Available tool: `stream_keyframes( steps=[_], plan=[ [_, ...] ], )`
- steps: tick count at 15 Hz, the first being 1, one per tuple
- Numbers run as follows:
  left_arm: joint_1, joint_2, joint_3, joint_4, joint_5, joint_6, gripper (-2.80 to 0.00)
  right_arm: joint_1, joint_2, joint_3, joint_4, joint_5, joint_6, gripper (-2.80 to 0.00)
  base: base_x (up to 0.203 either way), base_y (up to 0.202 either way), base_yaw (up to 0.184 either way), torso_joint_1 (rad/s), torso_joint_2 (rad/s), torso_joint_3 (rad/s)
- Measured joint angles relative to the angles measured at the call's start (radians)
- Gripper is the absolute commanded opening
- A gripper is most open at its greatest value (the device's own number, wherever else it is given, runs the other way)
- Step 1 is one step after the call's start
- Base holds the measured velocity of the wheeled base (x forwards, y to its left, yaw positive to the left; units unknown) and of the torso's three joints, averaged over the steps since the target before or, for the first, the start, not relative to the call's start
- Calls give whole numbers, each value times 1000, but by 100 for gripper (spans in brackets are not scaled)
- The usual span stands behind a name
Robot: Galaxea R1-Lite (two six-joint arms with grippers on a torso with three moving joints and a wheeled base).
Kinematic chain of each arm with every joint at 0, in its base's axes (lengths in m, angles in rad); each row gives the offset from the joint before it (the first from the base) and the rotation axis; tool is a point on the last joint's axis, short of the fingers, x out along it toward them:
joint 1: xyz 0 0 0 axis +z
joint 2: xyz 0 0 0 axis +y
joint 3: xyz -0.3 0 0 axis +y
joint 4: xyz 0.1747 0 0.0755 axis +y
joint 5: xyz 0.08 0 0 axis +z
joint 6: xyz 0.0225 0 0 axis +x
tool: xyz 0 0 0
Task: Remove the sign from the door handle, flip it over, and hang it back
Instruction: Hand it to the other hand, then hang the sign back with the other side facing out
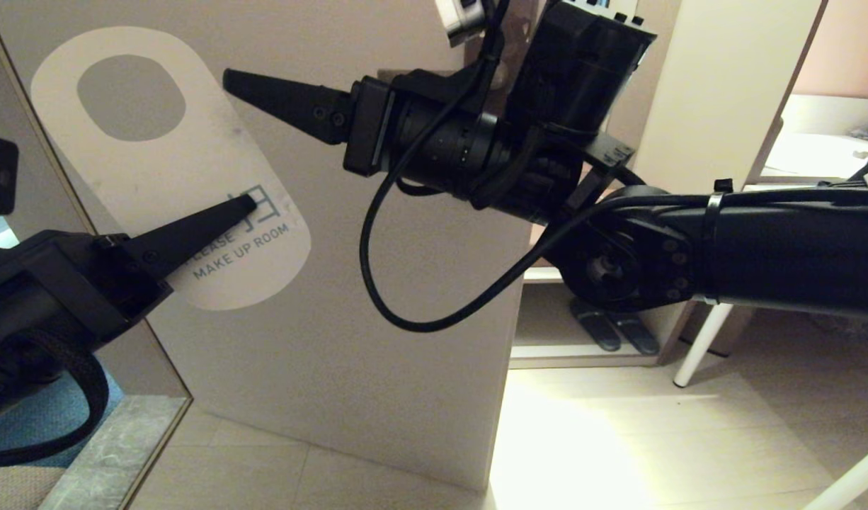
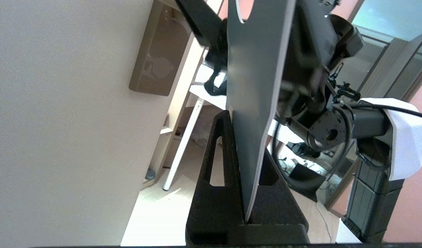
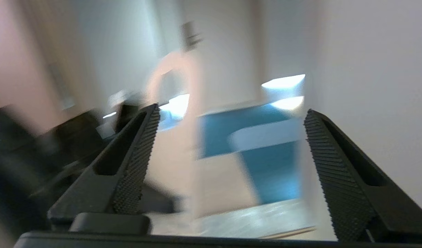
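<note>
Closest to me is the left gripper point(image 1: 246, 205), low at the left edge, its two black fingers pressed together on the sign point(image 1: 193, 142) at the lettered end. The card is off the door, held up in the air in front of the pale door panel point(image 1: 335, 319), off-white "PLEASE MAKE UP ROOM" face toward the room. The left wrist view shows the same card almost edge-on, its darker face visible, wedged between the fingers point(image 2: 221, 162). Pinching the bottom end leaves the oval hole at the top free, which I take to be the point: that is the part that must slip over the lever.

Moving right, the right gripper point(image 1: 229, 78) reaches across from the far side, tip just beside the sign's upper edge. Its own camera shows the fingers point(image 3: 138, 162) spread wide with nothing between them, perhaps ready to steady the card.

The door handle point(image 1: 501, 71) is almost wholly hidden behind that arm; only a bit of bronze peeks out, and the sign is well apart from it. Rehanging looks not yet done
</note>
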Motion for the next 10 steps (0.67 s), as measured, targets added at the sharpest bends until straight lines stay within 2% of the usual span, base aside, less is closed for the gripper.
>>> stream_keyframes(
  steps=[3,6,10],
  plan=[
    [11,-8,1,1,2,4,-280,-31,-27,1,2,-121,-63,0,0,0,0,0,0,0],
    [20,-18,0,2,2,5,-280,-51,-72,42,7,-228,-170,0,0,0,0,0,0,0],
    [22,-33,4,2,-1,9,-280,-56,-176,185,7,-282,-257,0,0,0,0,0,0,0]
  ],
)
